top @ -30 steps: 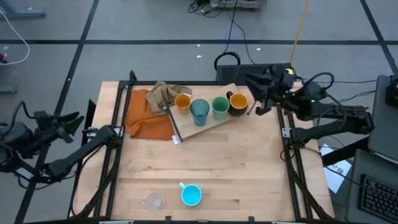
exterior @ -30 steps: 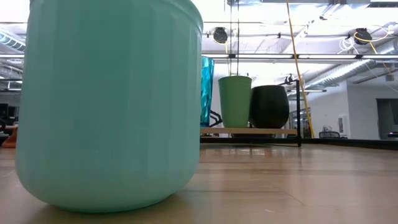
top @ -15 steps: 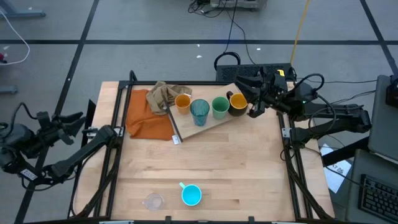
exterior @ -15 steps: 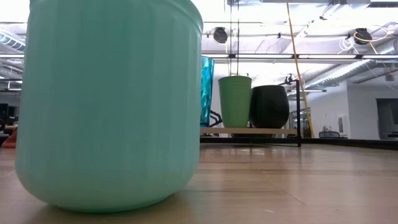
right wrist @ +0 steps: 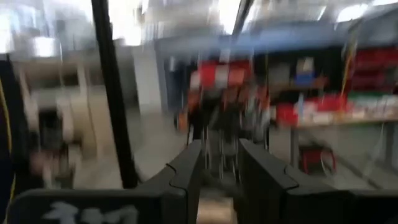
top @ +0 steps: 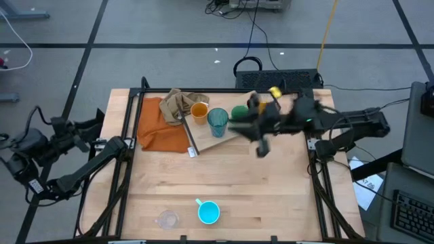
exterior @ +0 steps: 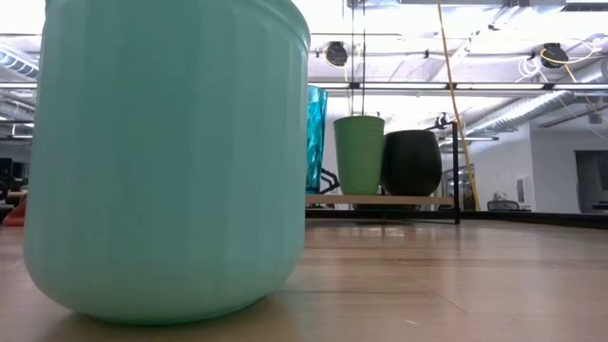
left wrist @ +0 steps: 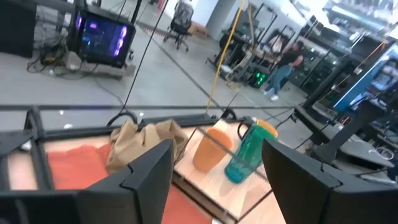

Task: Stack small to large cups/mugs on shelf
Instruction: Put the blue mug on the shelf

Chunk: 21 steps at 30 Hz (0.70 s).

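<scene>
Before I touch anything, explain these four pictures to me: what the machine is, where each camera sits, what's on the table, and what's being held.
This is a two-armed robot at a wooden table. One picture looks straight down, one sits at tabletop height, and one rides on each wrist. On the small wooden shelf stand an orange cup, a teal tumbler, a green cup and a black mug. Near the table's front are a light-blue mug and a clear glass. The right pincer is over the shelf, blurred; the left pincer waits open, empty, at the table's left edge.

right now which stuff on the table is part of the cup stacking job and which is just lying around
Job:
orange cup
teal tumbler
green cup
black mug
light-blue mug
clear glass
shelf

Lying about:
orange cloth
tan rag
</scene>
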Tool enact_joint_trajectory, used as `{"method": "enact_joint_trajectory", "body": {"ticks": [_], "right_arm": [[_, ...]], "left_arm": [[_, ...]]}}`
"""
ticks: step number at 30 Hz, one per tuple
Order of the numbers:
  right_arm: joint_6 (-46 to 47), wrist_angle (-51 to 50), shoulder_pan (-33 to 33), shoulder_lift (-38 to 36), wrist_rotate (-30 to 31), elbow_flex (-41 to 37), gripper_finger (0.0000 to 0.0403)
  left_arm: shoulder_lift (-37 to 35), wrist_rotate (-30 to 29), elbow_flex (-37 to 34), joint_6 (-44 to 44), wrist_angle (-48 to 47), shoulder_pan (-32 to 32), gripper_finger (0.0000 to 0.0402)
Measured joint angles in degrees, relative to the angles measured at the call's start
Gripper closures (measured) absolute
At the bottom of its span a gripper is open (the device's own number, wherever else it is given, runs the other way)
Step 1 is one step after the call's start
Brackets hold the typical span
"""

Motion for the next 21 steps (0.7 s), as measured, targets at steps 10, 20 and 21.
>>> {"method": "enact_joint_trajectory", "body": {"ticks": [10,20,21], "right_arm": [[6.47,-17.77,1.19,8.32,-5.3,7.54,0.0307],[15.95,-30.29,1.85,14.17,-15.16,7.5,0.0307],[16.22,-30.16,2.09,14.77,-15.25,7.5,0.0307]], "left_arm": [[0.0,-0.04,-0.33,-0.06,2.14,0.0,0.0158],[0.0,-0.02,-0.33,-0.51,2.04,0.0,0.0158],[0.0,-0.02,-0.33,-0.67,2.03,-0.02,0.0158]]}}
